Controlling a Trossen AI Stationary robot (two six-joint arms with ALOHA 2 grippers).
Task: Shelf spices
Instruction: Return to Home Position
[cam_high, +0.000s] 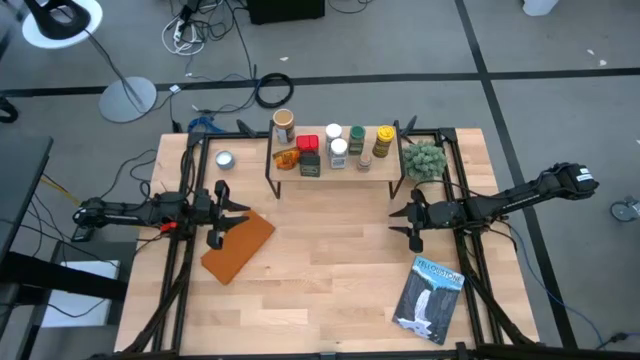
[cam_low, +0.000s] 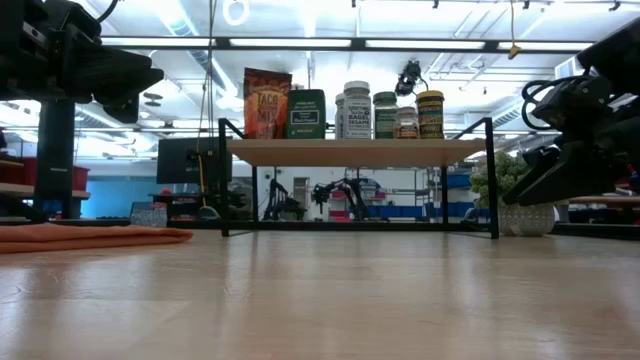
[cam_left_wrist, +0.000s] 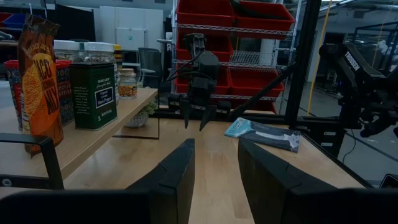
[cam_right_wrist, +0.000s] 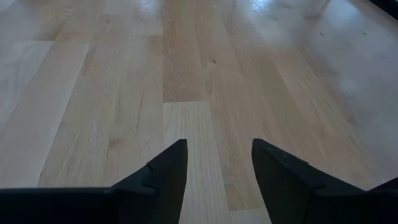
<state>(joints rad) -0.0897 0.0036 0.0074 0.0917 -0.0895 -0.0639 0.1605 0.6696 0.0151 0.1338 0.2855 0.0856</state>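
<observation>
spices (cam_high: 330, 148): on the shelf (cam_high: 335, 168), well apart from both pincers
left pincer (cam_high: 222, 212): parted, empty
right pincer (cam_high: 405, 222): parted, empty

Only the light wooden surface (cam_right_wrist: 205, 81) is seen past the right tool (cam_right_wrist: 214, 171), whose two dark fingers (cam_right_wrist: 163, 174) are held apart with nothing between them.

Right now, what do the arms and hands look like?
Both arms are dark, slim and jointed. The left arm carries black wiring and a small red piece near the wrist. Each hand, left hand and right hand, has two black, wedge-shaped fingers tapering to points.
</observation>
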